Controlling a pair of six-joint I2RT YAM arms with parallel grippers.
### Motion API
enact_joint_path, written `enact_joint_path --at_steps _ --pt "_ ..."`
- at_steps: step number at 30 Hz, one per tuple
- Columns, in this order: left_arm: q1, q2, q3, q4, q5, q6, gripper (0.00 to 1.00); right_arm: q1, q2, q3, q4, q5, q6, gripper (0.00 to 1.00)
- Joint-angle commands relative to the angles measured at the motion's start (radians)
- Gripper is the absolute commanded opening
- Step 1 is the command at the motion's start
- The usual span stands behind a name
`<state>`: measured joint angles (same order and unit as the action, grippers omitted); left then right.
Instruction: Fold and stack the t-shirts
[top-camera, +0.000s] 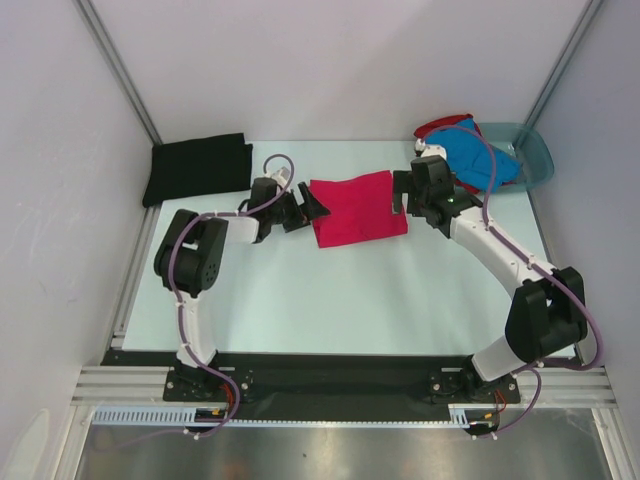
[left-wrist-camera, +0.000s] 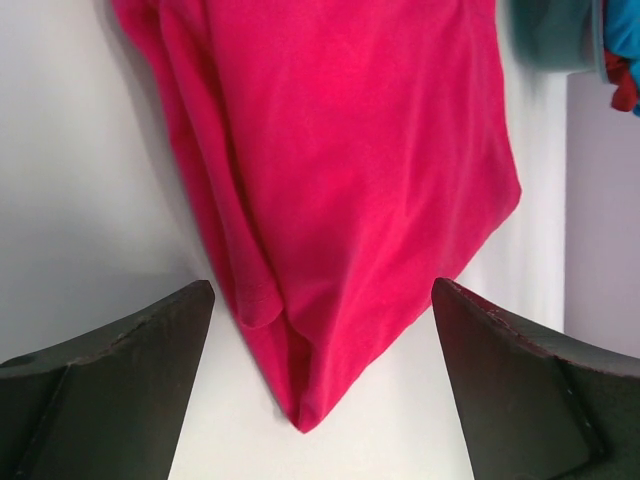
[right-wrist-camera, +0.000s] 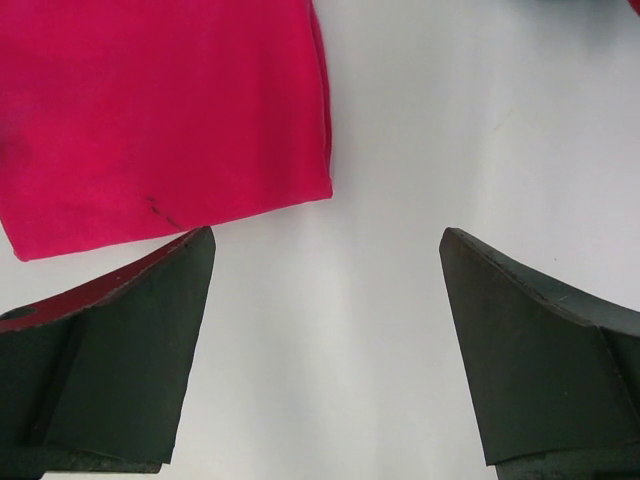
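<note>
1. The magenta-pink t-shirt lies folded into a rough rectangle in the middle of the table, between the 2 grippers.
2. The left gripper is spread wide and holds nothing. Its fingers flank the shirt's pointed corner.
3. The right gripper also gapes empty, just beside the shirt's opposite edge, over bare table.
4. The black t-shirt lies folded flat at the far left corner, well apart.
5. The blue t-shirt is heaped in the teal basin at far right. The red t-shirt peeks out behind it, possibly partly outside the basin.
</note>
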<state>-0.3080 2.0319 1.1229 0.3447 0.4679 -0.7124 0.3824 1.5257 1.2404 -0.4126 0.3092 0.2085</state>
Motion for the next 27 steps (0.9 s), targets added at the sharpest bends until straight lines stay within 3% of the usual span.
enact_joint_path --at_steps 1,7,13,20,23,24,26,27 --pt "0.004 0.046 -0.006 0.060 0.048 -0.048 0.98 -0.014 -0.048 -0.004 0.024 0.013 -0.004 1.00" --pt "-0.020 0.082 0.037 0.014 -0.009 -0.030 0.98 -0.019 -0.059 -0.013 0.026 0.008 -0.004 1.00" --pt "-0.107 0.116 0.146 -0.139 -0.167 0.053 1.00 -0.022 -0.064 -0.015 0.026 0.005 -0.004 1.00" --pt "-0.181 0.223 0.294 -0.194 -0.169 0.041 0.96 -0.028 -0.079 -0.022 0.012 0.011 -0.009 1.00" --pt "-0.184 0.231 0.302 -0.188 -0.169 0.031 0.69 -0.033 -0.090 -0.032 0.015 0.013 -0.012 1.00" --pt "-0.184 0.226 0.301 -0.188 -0.167 0.031 0.41 -0.034 -0.090 -0.032 0.015 0.013 -0.011 1.00" --pt "-0.180 0.217 0.293 -0.184 -0.172 0.034 0.01 -0.037 -0.094 -0.036 0.015 0.011 -0.008 1.00" --pt "-0.177 0.211 0.288 -0.176 -0.164 0.034 0.00 -0.039 -0.096 -0.039 0.018 0.008 -0.008 1.00"
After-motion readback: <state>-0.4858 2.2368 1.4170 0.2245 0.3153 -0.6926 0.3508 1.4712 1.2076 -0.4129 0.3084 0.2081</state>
